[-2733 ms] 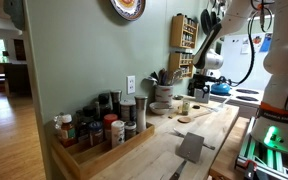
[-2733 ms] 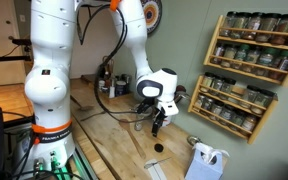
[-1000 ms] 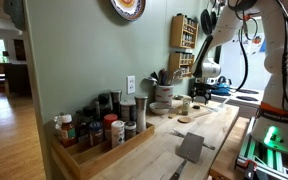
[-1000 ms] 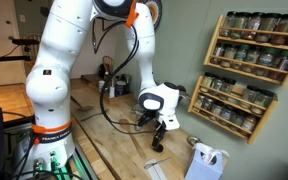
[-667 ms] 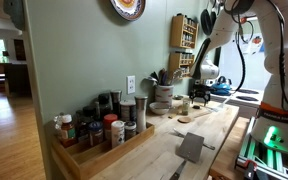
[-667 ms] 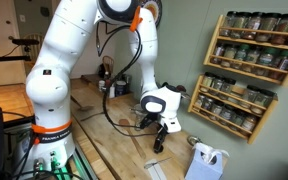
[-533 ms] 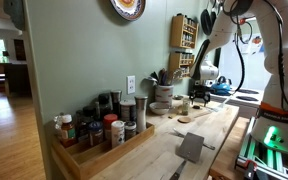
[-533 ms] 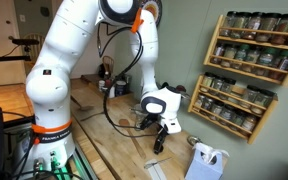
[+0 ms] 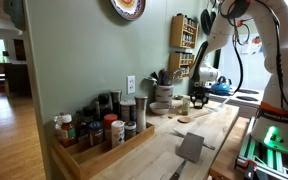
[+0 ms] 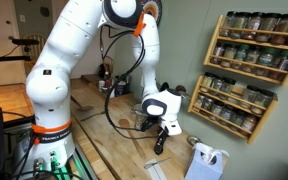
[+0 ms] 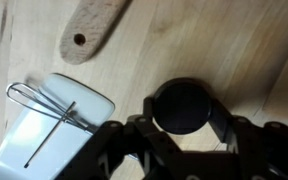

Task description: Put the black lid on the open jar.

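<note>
Hanging low over the wooden table [image 11: 254,40], the gripper [image 11: 188,118] straddles the black lid [image 11: 187,103], one finger close against each side; whether it actually squeezes cannot be told. The lid lies flat, near a wooden spoon handle [image 11: 92,28].

The black lid [image 11: 182,106] is a small round cap, uniformly black with a plain circular face. It lies flat, face toward the wrist camera. It sits centred between the two fingers of the gripper [image 11: 184,112]; whether the fingers touch it cannot be determined.

The open jar [image 9: 185,104] is short, clear and pale inside. It stands upright just beside the gripper in an exterior view. Its mouth is too small to resolve.
</note>
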